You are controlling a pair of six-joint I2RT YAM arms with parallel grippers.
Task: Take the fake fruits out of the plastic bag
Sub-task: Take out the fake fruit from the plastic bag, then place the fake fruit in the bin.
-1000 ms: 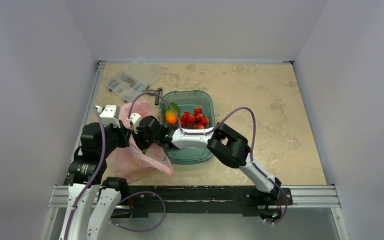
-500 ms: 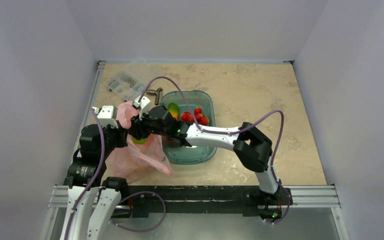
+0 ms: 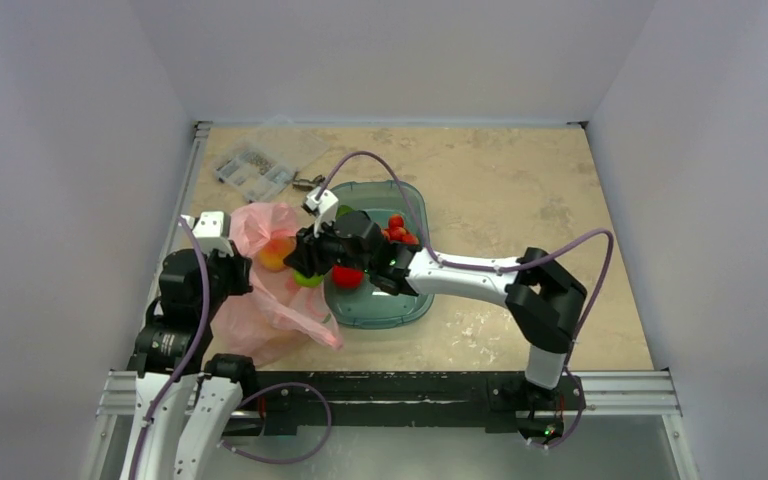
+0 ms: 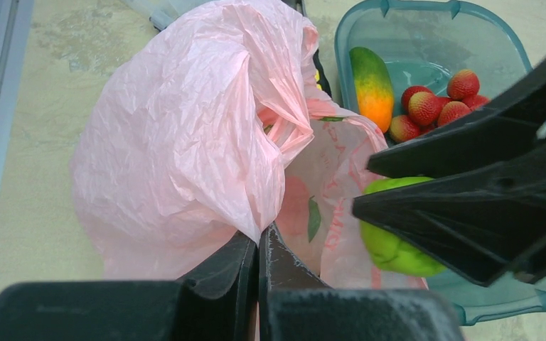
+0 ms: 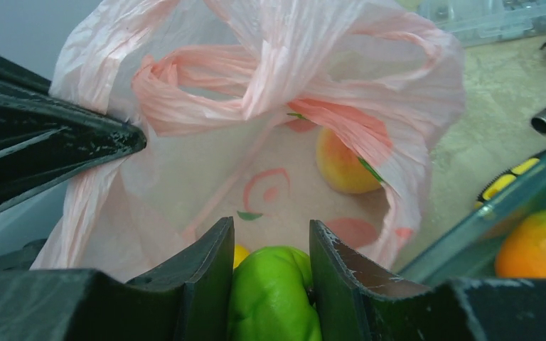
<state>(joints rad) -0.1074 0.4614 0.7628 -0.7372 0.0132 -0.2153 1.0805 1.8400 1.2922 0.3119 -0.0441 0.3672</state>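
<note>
Between the two fingers of my right gripper [image 5: 271,238] sits the green fruit [image 5: 274,295]. The fingers are partly apart and press it on both sides. Just ahead of this gripper is the open mouth of the plastic bag [image 5: 277,50], and the green fruit is at its near edge. Deeper in the bag, ahead and a bit to the right, lies the peach-orange fruit [image 5: 340,167]. A little of the yellow fruit [image 5: 240,254] peeks out by my left finger, right next to the green one.

Close on the right of this gripper runs the rim of the teal tub [image 5: 494,213]. The mango [image 5: 540,241] lies inside it, and the bunch of small red fruits [image 4: 434,106] lies beside the mango.

Close on the other side is my left gripper [image 4: 259,245]. It is shut all the way and pinches a fold of the bag's edge. So the room is tight on both sides. More room is over the table [image 3: 520,180], past the tub.
</note>
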